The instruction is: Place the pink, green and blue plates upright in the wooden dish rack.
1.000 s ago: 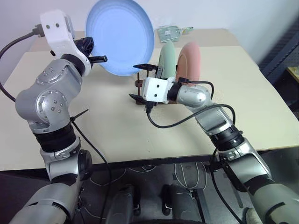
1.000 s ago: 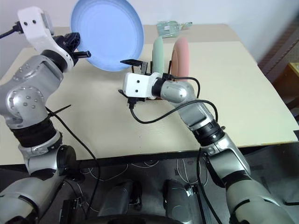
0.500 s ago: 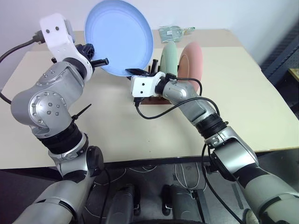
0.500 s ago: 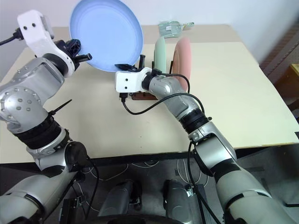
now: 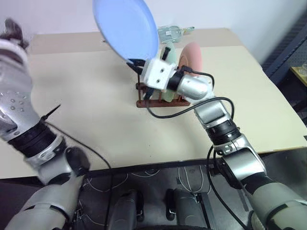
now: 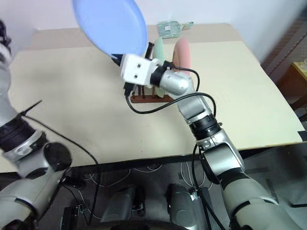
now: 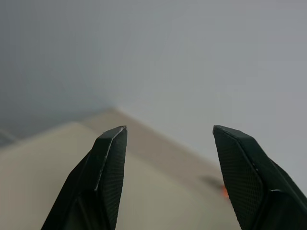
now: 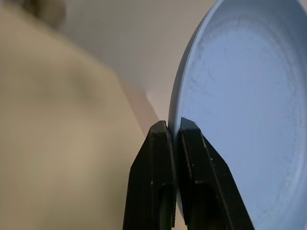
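The blue plate (image 5: 127, 28) is held up on edge over the back of the table, above and just left of the wooden dish rack (image 5: 158, 102). My right gripper (image 8: 173, 125) is shut on its lower rim, and the fingers (image 8: 158, 158) pinch the thin edge from both sides. In the rack the green plate (image 6: 157, 48) and the pink plate (image 5: 193, 53) stand upright side by side, the green one partly hidden behind my right wrist. My left gripper (image 7: 168, 128) is open with nothing between its fingers, far out to the left and away from the plate.
A beige table (image 5: 86, 105) carries the rack near its middle. A clear plastic packet (image 5: 172, 32) lies at the back edge behind the plates. A black cable (image 5: 168, 115) loops from my right wrist over the tabletop in front of the rack.
My left gripper has let go of the blue plate, opened and swung out to the left. My right gripper has shut on the plate's lower rim and raised it a little.
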Robot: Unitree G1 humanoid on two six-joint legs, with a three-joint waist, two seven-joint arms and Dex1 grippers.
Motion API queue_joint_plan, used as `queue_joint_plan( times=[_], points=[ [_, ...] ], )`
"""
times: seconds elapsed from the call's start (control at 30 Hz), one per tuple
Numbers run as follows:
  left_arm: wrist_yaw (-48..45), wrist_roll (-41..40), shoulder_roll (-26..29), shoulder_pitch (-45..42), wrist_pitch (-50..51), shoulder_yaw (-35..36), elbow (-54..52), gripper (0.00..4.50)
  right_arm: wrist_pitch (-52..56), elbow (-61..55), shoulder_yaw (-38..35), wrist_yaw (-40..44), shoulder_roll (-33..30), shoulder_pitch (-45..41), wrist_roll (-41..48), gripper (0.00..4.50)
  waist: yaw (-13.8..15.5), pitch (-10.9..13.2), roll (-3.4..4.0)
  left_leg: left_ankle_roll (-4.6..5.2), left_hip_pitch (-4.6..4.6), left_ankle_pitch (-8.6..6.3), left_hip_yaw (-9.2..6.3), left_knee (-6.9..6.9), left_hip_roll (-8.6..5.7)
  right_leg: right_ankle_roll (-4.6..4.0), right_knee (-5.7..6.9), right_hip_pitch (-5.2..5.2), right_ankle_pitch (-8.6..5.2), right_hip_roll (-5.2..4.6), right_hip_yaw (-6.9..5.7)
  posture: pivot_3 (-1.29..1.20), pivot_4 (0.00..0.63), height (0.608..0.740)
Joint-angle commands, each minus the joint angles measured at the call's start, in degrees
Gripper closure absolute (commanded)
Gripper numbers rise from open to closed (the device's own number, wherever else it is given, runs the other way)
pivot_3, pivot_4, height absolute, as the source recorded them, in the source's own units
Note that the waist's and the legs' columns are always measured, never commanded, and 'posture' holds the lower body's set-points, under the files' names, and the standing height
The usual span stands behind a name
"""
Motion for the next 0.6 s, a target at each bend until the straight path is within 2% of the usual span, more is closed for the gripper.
queue_joint_plan(
  times=[0.03,0.13,0.23,0.33,0.43,0.6],
  points=[
    [-12.3,3.1,3.1,9.2,-7.5,-11.0,-0.1,1.58,20.3,-12.8,-7.6,0.0,2.9,-0.2,19.2,4.50,0.5,0.0,0.00,0.00,0.00,-0.01,-0.01,0.01,0.00,-0.01,-0.01,0.02,0.01,-0.01,0.00,0.00,0.150,0.740],
    [-24.7,2.4,4.8,21.5,-12.3,-19.2,-3.0,1.58,37.4,-18.9,-13.5,-4.4,4.6,1.2,34.5,4.50,1.1,0.0,-0.01,0.01,0.01,-0.04,-0.05,0.00,-0.03,-0.04,-0.03,0.03,0.02,-0.24,0.01,0.00,0.150,0.740],
    [-33.9,-0.6,5.7,30.4,-13.2,-23.4,-6.7,1.58,47.8,-19.8,-19.1,-12.0,7.0,1.3,45.2,4.50,0.8,0.0,-0.01,-0.06,-0.06,-0.11,0.00,-0.01,-0.05,-0.07,-0.12,-0.14,0.03,-0.37,0.01,0.00,0.150,0.740],
    [-39.3,-3.0,6.0,34.8,-12.9,-25.1,-9.2,1.58,52.6,-17.8,-22.2,-17.6,7.8,0.1,49.3,4.50,0.9,0.0,0.03,-0.17,-0.33,-0.14,0.04,-0.03,-0.03,-0.21,0.02,-0.57,0.09,-0.40,0.02,0.00,0.150,0.740],
    [-41.7,-4.0,5.6,36.5,-12.8,-26.0,-10.4,1.58,55.0,-14.5,-25.3,-22.3,8.6,-1.5,52.5,4.50,0.8,0.0,0.07,-0.15,-0.31,-0.11,0.07,-0.04,-0.02,-0.24,0.07,-0.57,0.09,-0.40,0.03,0.00,0.150,0.740],
    [-42.7,-7.6,4.3,36.6,-10.0,-25.3,-13.0,1.58,56.6,-11.0,-25.8,-24.5,7.4,-2.3,52.6,4.50,0.9,0.0,0.09,0.04,-0.32,-0.03,0.14,-0.06,-0.03,-0.23,0.07,-0.58,0.09,-0.37,0.04,0.00,0.150,0.740]
  ],
)
